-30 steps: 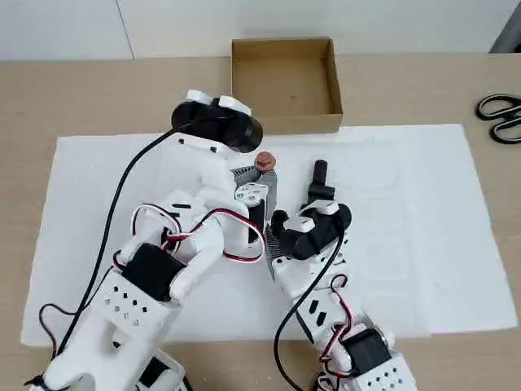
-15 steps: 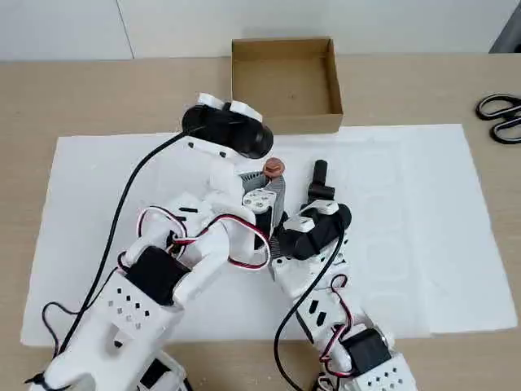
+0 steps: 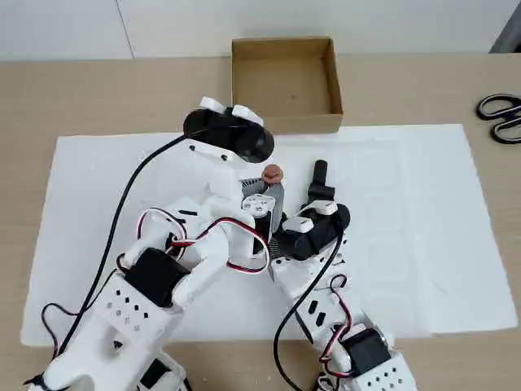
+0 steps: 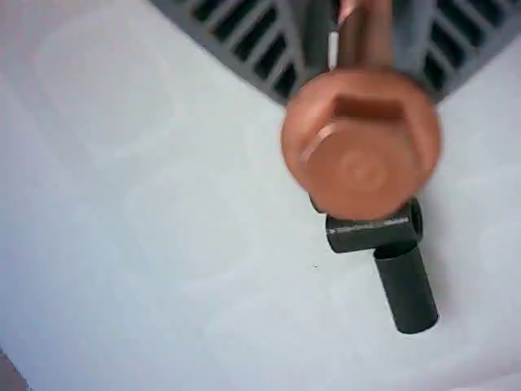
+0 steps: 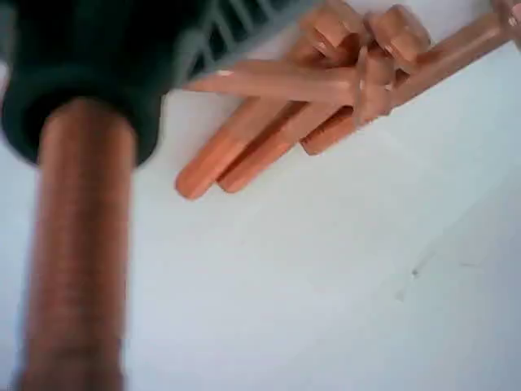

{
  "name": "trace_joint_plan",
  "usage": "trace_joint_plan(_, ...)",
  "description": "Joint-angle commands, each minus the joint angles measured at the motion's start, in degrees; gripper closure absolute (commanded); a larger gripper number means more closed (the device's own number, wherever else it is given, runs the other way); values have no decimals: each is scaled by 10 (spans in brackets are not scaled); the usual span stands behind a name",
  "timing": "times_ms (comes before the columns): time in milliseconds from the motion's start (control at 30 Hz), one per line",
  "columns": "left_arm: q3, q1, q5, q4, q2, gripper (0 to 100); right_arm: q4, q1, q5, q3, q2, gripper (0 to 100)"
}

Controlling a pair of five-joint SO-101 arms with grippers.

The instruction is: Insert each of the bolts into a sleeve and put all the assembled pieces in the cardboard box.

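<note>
A: What is on the desk (image 3: 98, 90)?
B: A white sheet (image 3: 456, 244), with the cardboard box (image 3: 334, 77) at its far edge.
A: The left tool (image 4: 346, 28)?
B: Clenched on a copper bolt (image 4: 361, 145) above the sheet, short of the box. Its hex head is uppermost, its long axis steep, and its length runs between the jaws.
A: The right tool (image 5: 102, 45)?
B: Grasping a dark sleeve (image 5: 57, 90), with a threaded shank (image 5: 77, 244) pointing toward its camera. Spare bolts (image 5: 326, 98) lie heaped; two loose sleeves (image 4: 404, 289) lie crosswise, touching.

table (image 3: 98, 94) — white sheet (image 3: 423, 228), cardboard box (image 3: 301, 124), scissors (image 3: 501, 116)
</note>
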Motion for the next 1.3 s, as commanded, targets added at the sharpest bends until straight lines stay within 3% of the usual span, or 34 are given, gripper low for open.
trace_joint_plan(0, -4, 1, -2, 1, -14, 995, 0, 0, -4, 4, -15, 995)
trace_joint_plan(833, -5, -1, -4, -6, 48, 995, -2, 0, -4, 4, -15, 995)
trace_joint_plan(1267, -5, 28, -3, 33, 49, 995, -2, 0, -4, 4, -15, 995)
